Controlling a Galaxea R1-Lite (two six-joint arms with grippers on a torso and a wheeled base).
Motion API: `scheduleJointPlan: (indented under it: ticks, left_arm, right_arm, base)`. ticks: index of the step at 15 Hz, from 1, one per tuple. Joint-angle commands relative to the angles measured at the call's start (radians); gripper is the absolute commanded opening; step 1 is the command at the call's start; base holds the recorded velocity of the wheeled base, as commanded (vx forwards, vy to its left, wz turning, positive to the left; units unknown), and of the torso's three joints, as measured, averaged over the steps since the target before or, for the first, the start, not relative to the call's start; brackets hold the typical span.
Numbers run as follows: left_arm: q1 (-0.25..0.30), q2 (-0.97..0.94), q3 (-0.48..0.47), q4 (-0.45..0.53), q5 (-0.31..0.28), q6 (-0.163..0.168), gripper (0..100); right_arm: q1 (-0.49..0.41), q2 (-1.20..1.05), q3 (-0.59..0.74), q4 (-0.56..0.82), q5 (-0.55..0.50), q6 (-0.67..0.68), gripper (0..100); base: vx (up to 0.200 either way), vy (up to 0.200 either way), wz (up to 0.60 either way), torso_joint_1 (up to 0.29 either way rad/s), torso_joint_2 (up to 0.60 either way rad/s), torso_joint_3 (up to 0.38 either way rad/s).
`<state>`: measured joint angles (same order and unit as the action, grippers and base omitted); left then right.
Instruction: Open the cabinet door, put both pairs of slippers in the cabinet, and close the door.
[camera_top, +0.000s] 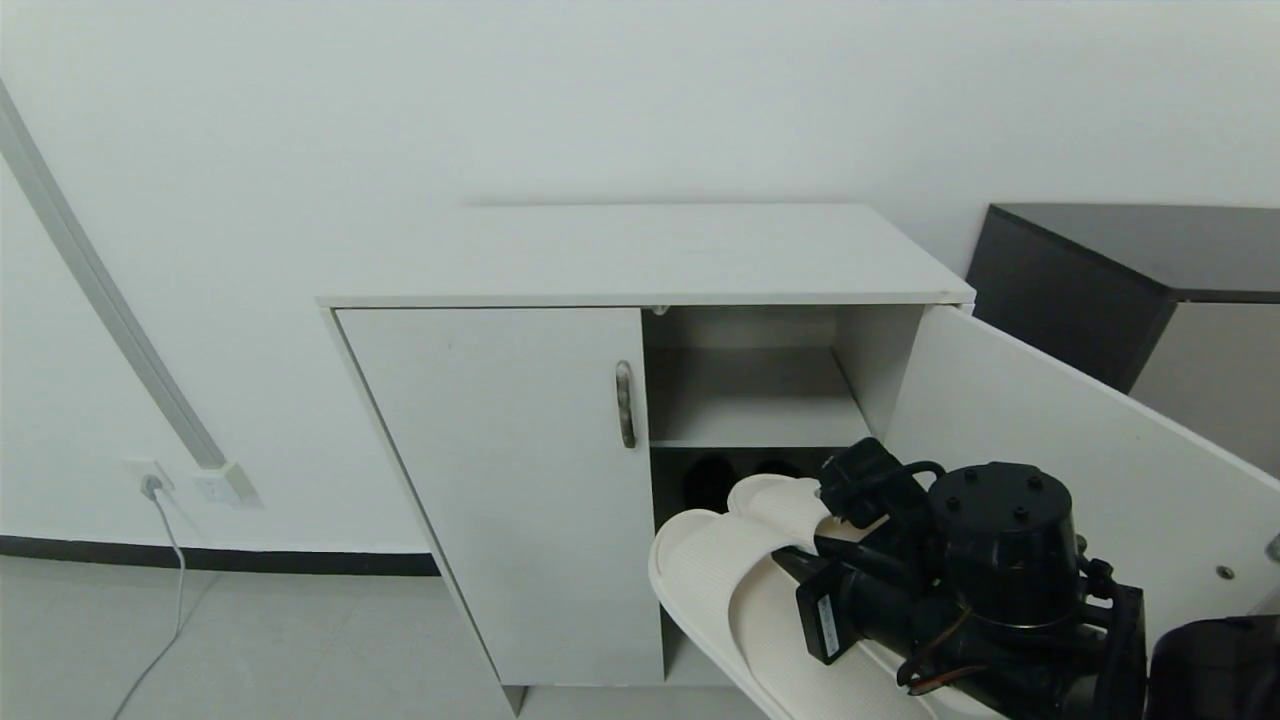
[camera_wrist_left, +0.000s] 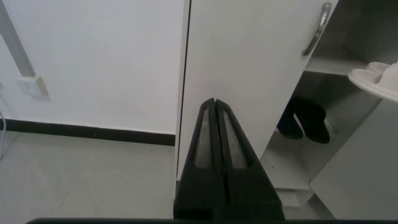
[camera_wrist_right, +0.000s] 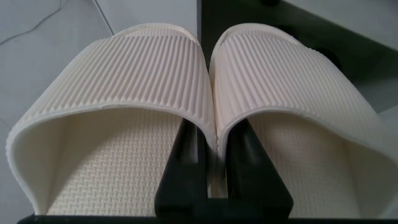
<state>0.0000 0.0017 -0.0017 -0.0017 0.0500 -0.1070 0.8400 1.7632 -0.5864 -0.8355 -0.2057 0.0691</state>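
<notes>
cream slippers (camera_top: 715, 585) cropped, perhaps dark pair (camera_wrist_left: 314, 119) inside

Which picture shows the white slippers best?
The right wrist view: the white slippers are close up, side by side, pinched by the right gripper. The head view shows them partly behind that gripper; the left wrist view, just their tips.
</notes>
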Motion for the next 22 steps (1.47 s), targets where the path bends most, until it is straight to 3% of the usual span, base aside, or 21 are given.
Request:
scheduleJointPlan:
  ticks: [1, 12, 17, 18, 20, 22]
  left_arm:
    - [0.0, 0.0, 0.0, -0.001, 0.001, 0.0, 0]
    - [0.0, 0.0, 0.0, -0.001, 0.001, 0.0, 0]
    - [0.0, 0.0, 0.0, -0.001, 0.001, 0.0, 0]
    - [0.0, 0.0, 0.0, 0.0, 0.001, 0.0, 0]
    - [0.0, 0.0, 0.0, -0.001, -0.001, 0.0, 0]
    - [0.0, 0.0, 0.0, 0.0, -0.001, 0.001, 0]
  right_arm:
    - [0.001, 0.002, 0.0, 0.0, 0.0, 0.0, 0]
    - [0.011, 0.009, 0.002, 0.0, 0.0, 0.0, 0]
    - [0.011, 0.015, 0.008, -0.022, -0.001, -0.003, 0]
    - [0.011, 0.042, -0.001, -0.043, -0.023, -0.006, 0]
    - [0.024, 0.113, -0.075, -0.096, -0.188, -0.011, 0]
    - [0.053, 0.133, -0.208, 0.032, -0.287, 0.024, 0]
  base:
    - [0.0, 0.0, 0.0, -0.149, 0.46, 0.33]
    - [0.0, 0.0, 0.0, -0.07, 0.44, 0.359]
    - [0.0, 0.0, 0.0, 0.001, 0.06, 0.058]
    - [0.0, 0.0, 0.0, 0.0, 0.0, 0.0]
    - [0.0, 0.0, 0.0, 0.0, 0.0, 0.0]
    - [0.0, 0.0, 0.0, 0.0, 0.0, 0.0]
